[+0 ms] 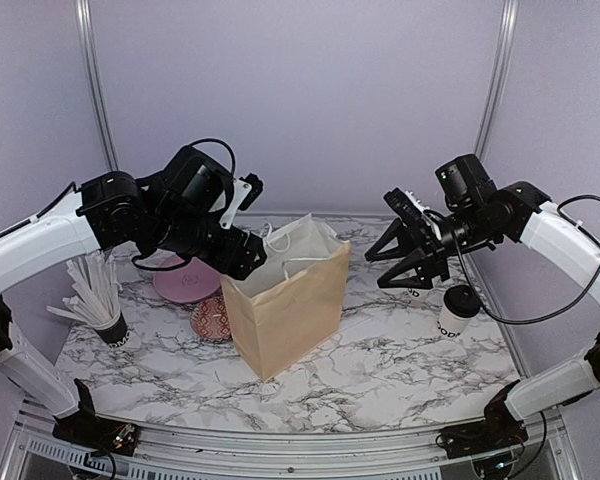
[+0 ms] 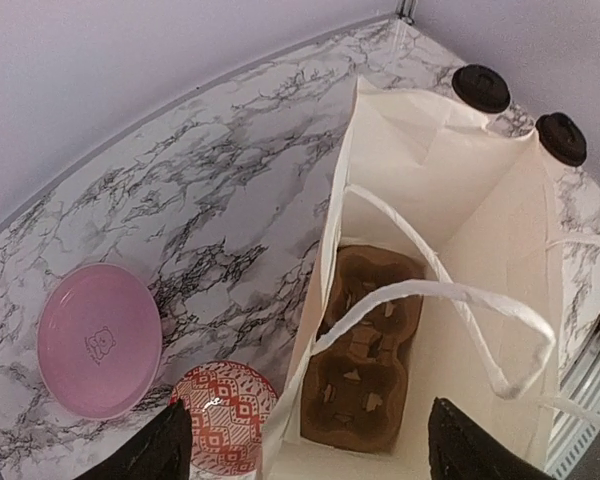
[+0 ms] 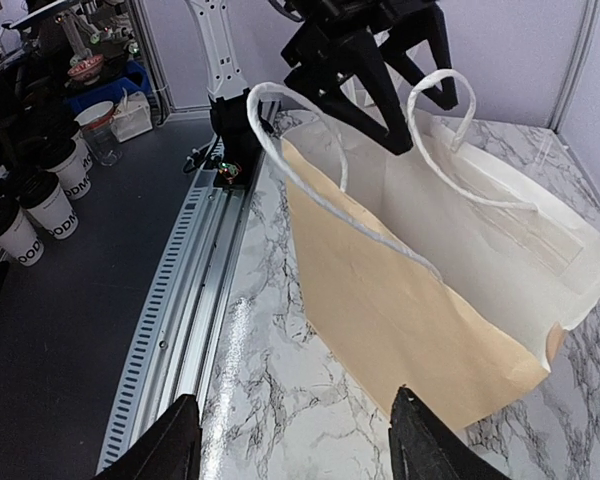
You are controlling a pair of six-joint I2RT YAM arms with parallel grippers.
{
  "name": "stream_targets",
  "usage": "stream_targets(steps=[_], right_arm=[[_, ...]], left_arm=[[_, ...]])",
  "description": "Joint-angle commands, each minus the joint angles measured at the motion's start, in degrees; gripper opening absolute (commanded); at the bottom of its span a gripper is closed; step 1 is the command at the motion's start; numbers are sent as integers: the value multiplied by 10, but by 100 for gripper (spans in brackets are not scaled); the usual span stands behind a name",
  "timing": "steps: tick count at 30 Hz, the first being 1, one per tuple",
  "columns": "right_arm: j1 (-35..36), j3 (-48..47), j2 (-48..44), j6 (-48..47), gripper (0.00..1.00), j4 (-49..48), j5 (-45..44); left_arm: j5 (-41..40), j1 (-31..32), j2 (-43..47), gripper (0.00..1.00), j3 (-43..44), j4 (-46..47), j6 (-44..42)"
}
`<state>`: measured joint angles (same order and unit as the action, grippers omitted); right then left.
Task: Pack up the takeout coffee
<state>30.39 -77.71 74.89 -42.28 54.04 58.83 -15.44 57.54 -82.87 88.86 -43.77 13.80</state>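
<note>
A tan paper bag [image 1: 285,300] with white handles stands open mid-table. A brown pulp cup tray [image 2: 365,350] lies on its floor, its wells empty. Two white coffee cups with black lids stand right of the bag: one in the open [image 1: 458,310], one [image 1: 414,291] mostly hidden behind my right gripper. Both lids show in the left wrist view [image 2: 480,88] [image 2: 561,138]. My left gripper [image 1: 248,252] [image 2: 315,455] is open and empty above the bag's left rim. My right gripper [image 1: 395,268] [image 3: 295,440] is open and empty, in the air between bag and cups.
A pink plate [image 1: 185,280] and a red patterned bowl [image 1: 212,320] sit left of the bag. A dark cup of white straws [image 1: 110,325] stands at the far left. Metal rails [image 3: 180,330] edge the table. More lidded cups [image 3: 50,205] stand off the table.
</note>
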Motion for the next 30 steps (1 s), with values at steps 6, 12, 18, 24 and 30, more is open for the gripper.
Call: stream_targets(steps=[6, 12, 18, 24, 30], right_arm=[[5, -1, -4, -5, 62, -2, -10], [5, -2, 1, -6, 62, 1, -12], [5, 0, 3, -6, 61, -1, -10], [5, 2, 4, -3, 60, -5, -7], [4, -2, 1, -1, 59, 0, -11]], left_arm=[[2, 11, -108, 86, 107, -24, -67], [38, -6, -148, 77, 143, -28, -38], [80, -44, -145, 55, 131, -29, 9], [112, -57, -151, 34, 139, -28, 4], [175, -58, -189, 9, 170, -30, -7]])
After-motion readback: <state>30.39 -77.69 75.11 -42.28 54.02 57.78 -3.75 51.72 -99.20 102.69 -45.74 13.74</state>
